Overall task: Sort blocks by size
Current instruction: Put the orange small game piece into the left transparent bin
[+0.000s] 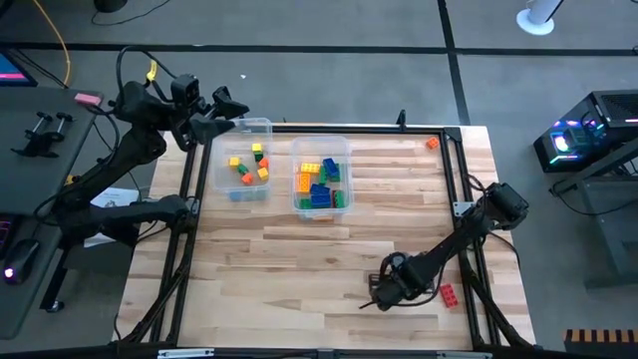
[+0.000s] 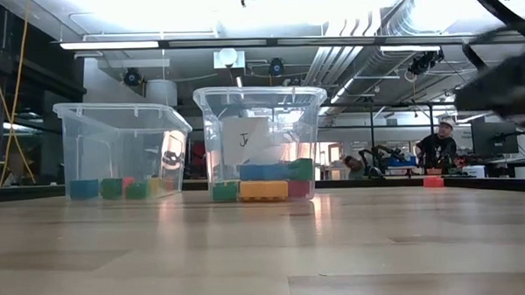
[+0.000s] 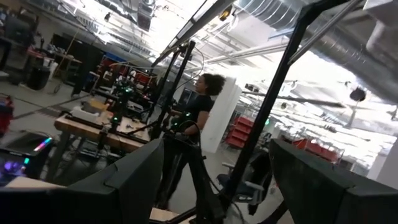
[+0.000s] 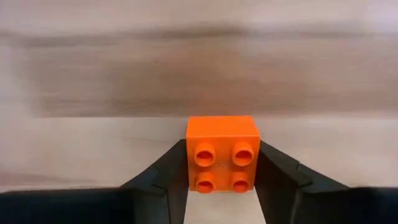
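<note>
High view: right gripper (image 1: 384, 291) is sitting low at lower right of the desk (image 1: 299, 269), red block (image 1: 449, 293) just beside; left gripper (image 1: 224, 112) is parking, fingers apart, above the upper-left bin (image 1: 261, 126). Right wrist view: fingers are touching both sides of an orange block (image 4: 222, 153); it is held off the desk.
</note>
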Controlling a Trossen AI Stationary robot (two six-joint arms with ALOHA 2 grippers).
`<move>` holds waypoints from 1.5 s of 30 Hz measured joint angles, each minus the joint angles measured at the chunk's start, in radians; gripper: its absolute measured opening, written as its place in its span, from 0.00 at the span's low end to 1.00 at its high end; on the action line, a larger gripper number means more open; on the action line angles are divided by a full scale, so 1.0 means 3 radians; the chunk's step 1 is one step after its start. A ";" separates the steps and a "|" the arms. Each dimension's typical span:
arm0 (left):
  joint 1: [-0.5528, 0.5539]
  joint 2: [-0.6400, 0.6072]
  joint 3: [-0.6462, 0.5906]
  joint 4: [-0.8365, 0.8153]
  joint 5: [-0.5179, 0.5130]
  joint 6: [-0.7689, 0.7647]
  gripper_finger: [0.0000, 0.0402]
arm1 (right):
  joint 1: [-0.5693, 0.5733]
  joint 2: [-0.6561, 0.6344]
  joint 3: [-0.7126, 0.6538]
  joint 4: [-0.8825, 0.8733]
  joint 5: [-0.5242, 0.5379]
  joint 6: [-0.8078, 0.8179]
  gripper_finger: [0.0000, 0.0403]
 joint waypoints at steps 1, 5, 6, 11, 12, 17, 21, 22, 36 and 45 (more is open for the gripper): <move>-0.0001 0.0000 0.0000 0.0025 0.0000 -0.0059 0.70 | -0.0005 -0.0038 0.0065 -0.0046 0.0093 -0.0082 0.35; -0.0001 -0.0003 0.0000 0.0185 0.0004 -0.0161 0.70 | -0.0008 -0.0345 0.0432 -0.0370 0.0609 -0.0252 0.37; -0.0001 -0.0004 0.0001 0.0221 0.0007 -0.0161 0.70 | -0.0013 -0.0410 0.0525 -0.0482 0.0866 -0.0259 0.37; -0.0002 -0.0004 0.0001 0.0252 0.0007 -0.0175 0.70 | -0.0224 -0.0648 0.1014 -0.0881 0.2436 -0.0529 0.35; -0.0002 -0.0004 0.0001 0.0251 0.0007 -0.0191 0.70 | -0.0320 -0.0655 0.1078 -0.0873 0.2658 -0.0682 0.35; -0.0002 -0.0004 0.0001 0.0252 0.0013 -0.0230 0.70 | -0.1057 -0.0608 0.1192 0.0218 0.2846 -0.2237 0.36; -0.0002 -0.0004 0.0001 0.0254 0.0020 -0.0351 0.70 | -0.1667 -0.0345 0.1192 0.1768 0.2239 -0.3685 0.36; -0.0002 -0.0006 0.0001 0.0254 0.0020 -0.0379 0.70 | -0.1792 -0.0266 0.1192 0.2117 0.2057 -0.3910 0.36; -0.0311 -0.0009 0.0001 0.0258 -0.0038 -0.0453 0.70 | -0.2654 0.0829 0.1937 0.3452 0.0648 -0.4503 0.36; -0.0361 -0.0010 0.0001 0.0411 -0.0072 -0.0456 0.70 | -0.2755 0.1748 0.3305 0.2784 0.0355 -0.4718 0.36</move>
